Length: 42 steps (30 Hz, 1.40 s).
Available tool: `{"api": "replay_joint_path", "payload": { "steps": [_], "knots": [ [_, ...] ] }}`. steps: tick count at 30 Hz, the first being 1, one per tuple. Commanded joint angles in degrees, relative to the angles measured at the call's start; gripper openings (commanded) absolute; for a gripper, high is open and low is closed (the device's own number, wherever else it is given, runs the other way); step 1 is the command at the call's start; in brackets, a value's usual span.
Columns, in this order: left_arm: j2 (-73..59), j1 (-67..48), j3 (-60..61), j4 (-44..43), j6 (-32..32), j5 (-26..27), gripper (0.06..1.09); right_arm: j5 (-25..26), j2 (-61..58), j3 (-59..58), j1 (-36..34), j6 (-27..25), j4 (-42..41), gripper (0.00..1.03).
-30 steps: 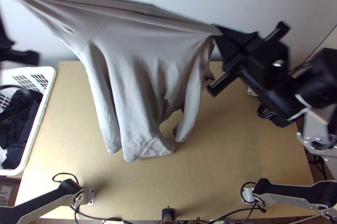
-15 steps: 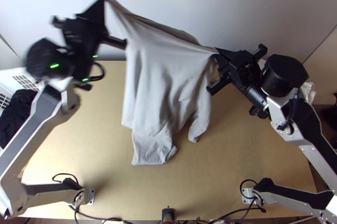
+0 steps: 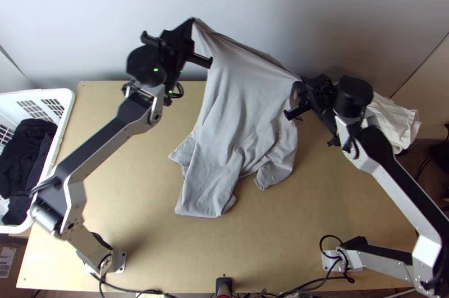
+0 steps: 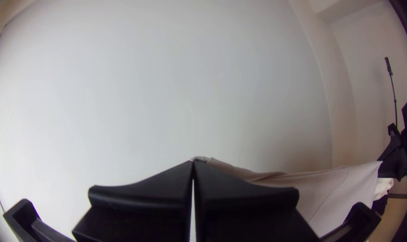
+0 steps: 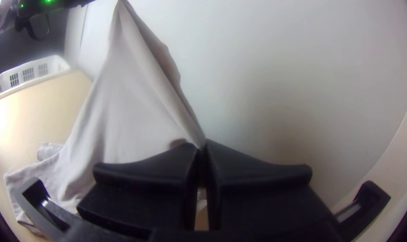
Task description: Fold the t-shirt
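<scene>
Well, white basket holds dark clothes; left gripper, right gripper both closed, pinching grey t-shirt.

The t-shirt is plain light grey, the basket white, the table pale tan.

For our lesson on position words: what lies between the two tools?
The top view shows the grey shirt stretched between the left tool and the right tool, its upper edge slanting.

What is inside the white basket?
The white basket holds dark bunched cloth, with something whitish at its edge. Whatever lies under the dark bunched cloth is covered and cannot be seen.
</scene>
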State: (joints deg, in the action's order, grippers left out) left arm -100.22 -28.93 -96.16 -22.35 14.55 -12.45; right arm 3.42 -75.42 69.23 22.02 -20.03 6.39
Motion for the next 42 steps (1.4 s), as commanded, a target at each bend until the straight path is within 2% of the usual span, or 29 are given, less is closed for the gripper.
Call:
{"api": "replay_joint_path", "payload": {
  "steps": [1,3,5,10,12,15,17,20,24,27,35,37,39,42],
  "knots": [
    [-6.47,-0.43,-0.78,-0.85,-0.83,-0.03,0.18,-0.7,-5.27,-4.37,-3.39,0.61,-3.49,0.03],
    [-7.88,-0.78,0.45,-0.24,-0.92,-0.74,0.52,-0.78,-7.46,-4.54,-3.83,0.78,-3.76,0.03],
    [-8.06,-1.04,1.15,0.55,-1.01,-1.18,0.62,-0.87,-8.08,-4.98,-3.83,0.87,-4.9,0.03],
    [-5.07,-2.98,6.34,5.83,-1.01,-2.14,0.99,-1.22,-9.05,-7.53,-3.92,1.22,-7.62,0.03],
    [-3.05,-3.33,8.36,8.81,-1.1,-2.14,1.04,-1.31,-9.05,-8.32,-4.0,1.22,-7.71,0.03],
    [3.11,-3.68,13.54,15.49,-3.65,-1.79,1.04,-1.66,-9.05,-9.55,-3.92,1.49,-7.71,0.03],
    [7.41,-3.68,16.35,23.14,-6.37,-1.44,1.04,-1.66,-8.96,-10.52,-3.92,2.37,-7.71,0.03],
    [13.13,-3.06,19.34,37.82,-9.8,4.01,1.03,-1.84,-8.25,-12.37,-3.92,3.86,-7.8,0.03],
    [16.55,-1.31,24.09,53.11,-9.89,7.88,1.03,-2.01,-6.85,-14.3,-3.3,5.27,-7.8,0.03],
    [16.82,0.54,27.78,57.07,-9.71,7.88,1.04,-2.19,-5.97,-15.27,-2.77,5.97,-7.8,0.03],
    [13.65,3.97,34.37,57.59,-8.75,7.88,1.03,-2.37,-3.16,-16.94,-1.19,7.2,-7.01,0.03],
    [11.89,4.32,34.64,57.68,-8.75,7.88,1.02,-2.45,-2.54,-17.02,-1.02,7.11,-6.39,0.03],
    [9.87,4.41,34.11,57.94,-9.01,7.97,0.97,-2.63,-2.01,-17.11,-0.93,6.94,-5.69,0.03],
    [6.09,4.41,31.38,60.14,-10.59,7.88,0.97,-2.81,-1.49,-17.29,-0.49,6.76,-5.25,0.03]
  ]
}}
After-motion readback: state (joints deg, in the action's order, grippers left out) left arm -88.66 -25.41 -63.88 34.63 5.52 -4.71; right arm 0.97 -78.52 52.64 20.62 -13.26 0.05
